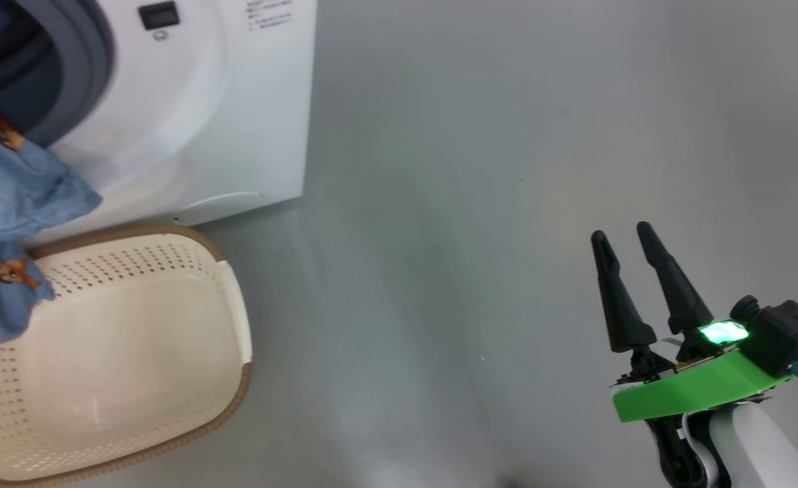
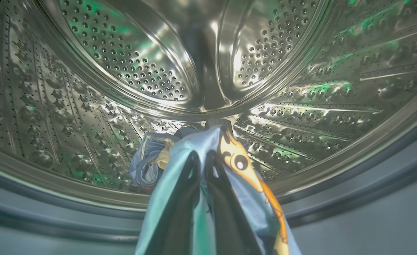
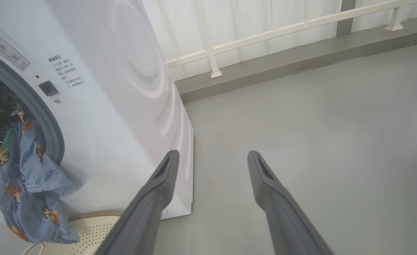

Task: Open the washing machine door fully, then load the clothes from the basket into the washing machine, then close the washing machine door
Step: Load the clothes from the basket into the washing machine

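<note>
The washing machine (image 1: 236,122) stands at the upper left with its opening uncovered; its door is out of view. In the left wrist view my left gripper (image 2: 203,154) reaches into the steel drum (image 2: 123,53), shut on light blue printed clothes (image 2: 229,148). More blue fabric (image 2: 148,166) lies on the drum floor just ahead. The held clothes (image 1: 12,203) trail out of the opening and hang over the basket's left side. The cream basket (image 1: 134,352) sits on the floor before the machine, its visible inside bare. My right gripper (image 1: 621,232) hovers open over the floor at the lower right, holding nothing.
Grey floor (image 1: 473,203) stretches to the right of the machine and basket. In the right wrist view a raised kerb (image 3: 300,60) and a white railing (image 3: 265,35) run along the back, behind the machine's side panel (image 3: 141,71).
</note>
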Controlling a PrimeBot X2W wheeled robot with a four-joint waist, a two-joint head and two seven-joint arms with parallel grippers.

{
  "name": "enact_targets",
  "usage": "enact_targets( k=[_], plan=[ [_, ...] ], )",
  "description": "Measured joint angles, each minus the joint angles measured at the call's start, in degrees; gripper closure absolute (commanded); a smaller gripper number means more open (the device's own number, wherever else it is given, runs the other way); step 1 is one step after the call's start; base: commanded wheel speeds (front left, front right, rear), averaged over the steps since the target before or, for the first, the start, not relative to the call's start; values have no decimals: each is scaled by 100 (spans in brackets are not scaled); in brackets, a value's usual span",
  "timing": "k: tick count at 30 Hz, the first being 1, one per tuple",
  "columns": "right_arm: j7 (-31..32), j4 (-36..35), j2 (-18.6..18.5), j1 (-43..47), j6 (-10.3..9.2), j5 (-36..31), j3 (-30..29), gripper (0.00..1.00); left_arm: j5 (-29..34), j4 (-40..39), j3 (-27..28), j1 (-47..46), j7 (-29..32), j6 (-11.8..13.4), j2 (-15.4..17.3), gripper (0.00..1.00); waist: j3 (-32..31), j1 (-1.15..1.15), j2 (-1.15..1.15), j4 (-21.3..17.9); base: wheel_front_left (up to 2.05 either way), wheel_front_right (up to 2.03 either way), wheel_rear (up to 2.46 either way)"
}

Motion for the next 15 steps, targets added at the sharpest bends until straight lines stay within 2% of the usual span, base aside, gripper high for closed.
enact_targets(
  k=[15],
  plan=[
    [0, -5, 142, -225, 0, 0, 294, 0, 73, 738, -178, -968, 91, -259, 508, 100, 666, 0, 0, -469, 0, 0, 0]
  ],
)
